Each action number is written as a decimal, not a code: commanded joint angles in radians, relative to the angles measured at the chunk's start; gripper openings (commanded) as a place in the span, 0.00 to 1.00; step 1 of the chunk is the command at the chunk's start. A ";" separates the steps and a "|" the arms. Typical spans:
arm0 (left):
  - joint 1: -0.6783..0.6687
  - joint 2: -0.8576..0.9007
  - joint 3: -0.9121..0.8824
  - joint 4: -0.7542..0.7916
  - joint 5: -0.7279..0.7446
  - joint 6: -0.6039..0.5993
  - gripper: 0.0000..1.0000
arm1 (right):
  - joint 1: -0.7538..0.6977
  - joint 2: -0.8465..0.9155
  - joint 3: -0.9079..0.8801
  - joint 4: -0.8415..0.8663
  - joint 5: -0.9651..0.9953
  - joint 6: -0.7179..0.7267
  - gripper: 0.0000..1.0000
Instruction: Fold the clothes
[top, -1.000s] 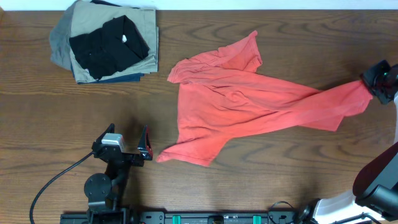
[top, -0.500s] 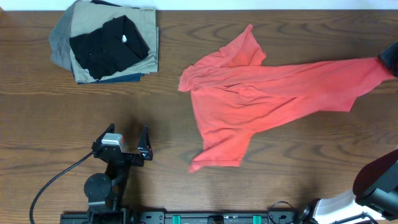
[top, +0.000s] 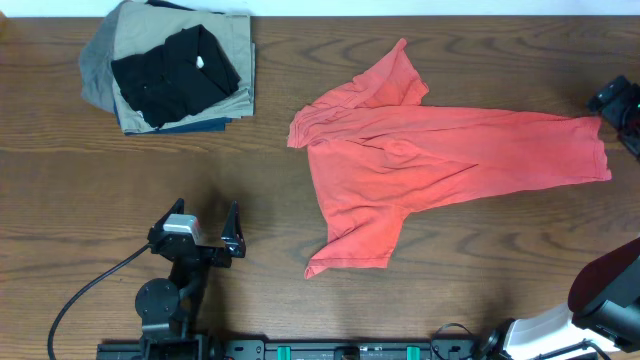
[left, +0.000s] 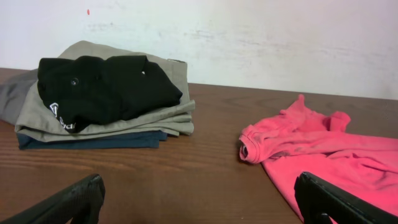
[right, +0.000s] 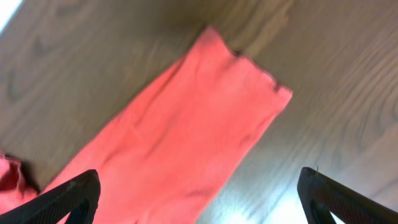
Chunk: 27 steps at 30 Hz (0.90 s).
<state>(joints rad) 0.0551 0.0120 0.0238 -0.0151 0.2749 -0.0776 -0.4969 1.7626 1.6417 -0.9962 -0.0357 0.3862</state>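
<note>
From above, the T-shirt (top: 420, 170) lies stretched across the right half of the counter (top: 300, 300), its hem end just beside the right claw (top: 620, 115). That claw gapes and holds nothing. A second ago it pinched that hem; it has since dragged the shirt rightward and let go. The left claw (top: 206, 212) sits open, well apart.

Through the left wrist camera the neck end looks bunched, with a folded stack (left: 106, 93) beyond.

The right wrist camera shows the fingers spread above the flat hem. It's light, floppy cotton, so I'd pinch the hem corners or shoulders.
</note>
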 joint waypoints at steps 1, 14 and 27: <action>-0.003 -0.002 -0.020 -0.029 0.020 0.006 0.98 | 0.008 0.010 0.008 -0.054 -0.081 0.010 0.99; -0.005 -0.002 -0.020 0.003 0.042 -0.030 0.98 | 0.018 0.010 -0.177 -0.121 -0.157 0.108 0.99; -0.006 0.002 0.024 0.083 0.491 -0.191 0.98 | 0.018 0.010 -0.278 -0.121 -0.155 0.140 0.99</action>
<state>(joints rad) 0.0547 0.0120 0.0174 0.0654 0.5991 -0.2424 -0.4957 1.7664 1.3689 -1.1183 -0.1841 0.5083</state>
